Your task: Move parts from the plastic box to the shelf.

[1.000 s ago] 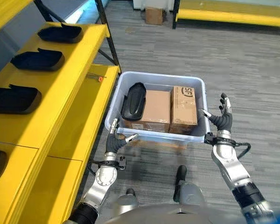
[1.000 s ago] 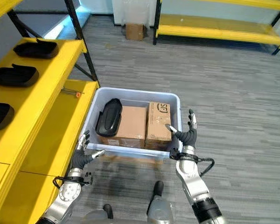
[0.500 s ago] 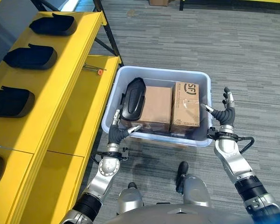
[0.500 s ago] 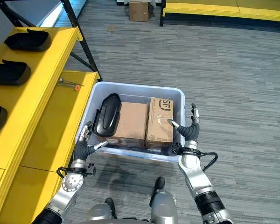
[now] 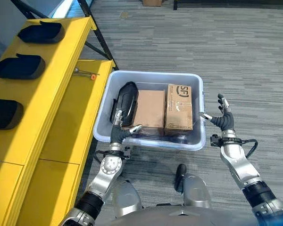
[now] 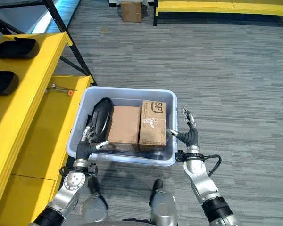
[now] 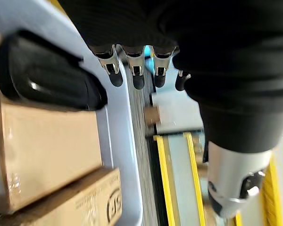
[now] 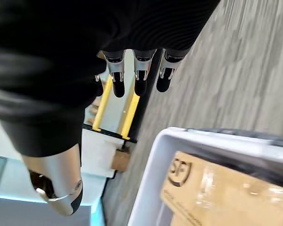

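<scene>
On the grey carpeted floor just right of the yellow shelf (image 5: 52, 89) sits the pale plastic box (image 5: 153, 143), and both arms are stretched toward its near corners. Inside it lie a black moulded part (image 5: 126, 101) against the shelf-side wall, a plain cardboard box (image 5: 149, 108) in the middle and a printed carton (image 5: 178, 107) beside it — the three packed side by side and touching. More black parts (image 5: 19, 67) of the same kind rest on the shelf's upper level, and a small orange-tipped tool (image 5: 86, 72) lies on the lower one.

The left hand (image 5: 119, 135) is at the near shelf-side corner of the box, fingers straight and loosely spread over the rim, thumb apart, gripping nothing. The right hand (image 5: 221, 119) hovers just outside the opposite wall, fingers spread and extended, thumb pointing toward the box — clear of the plastic as far as the head views tell.

This looks like the reach-in step: nothing is held, and the black part is still in the box. The next move probably calls for the left hand to go over the rim, curl round the black part and lift it clear of the cardboard box beside it before swinging to a free spot on the shelf.
</scene>
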